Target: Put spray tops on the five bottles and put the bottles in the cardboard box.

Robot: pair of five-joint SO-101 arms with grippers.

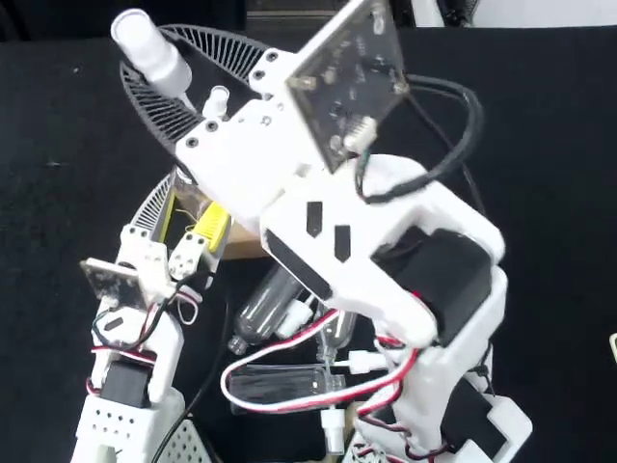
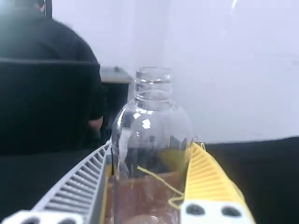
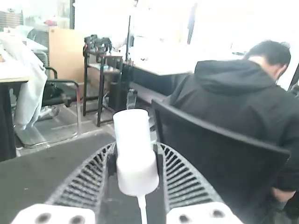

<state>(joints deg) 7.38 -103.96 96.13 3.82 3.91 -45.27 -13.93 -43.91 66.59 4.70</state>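
Here the open-necked bottle (image 2: pixel 152 140) is held upright, pinched between the left fingers (image 2: pixel 208 172) at about ten o'clock above the bench (image 1: pixel 540 145). The right fingers (image 3: pixel 184 182) clamp the spray top (image 3: pixel 135 158) toward eleven o'clock, its tube hanging down. I'd centre that tube over the neck first, then lower straight with the bottle held steady.
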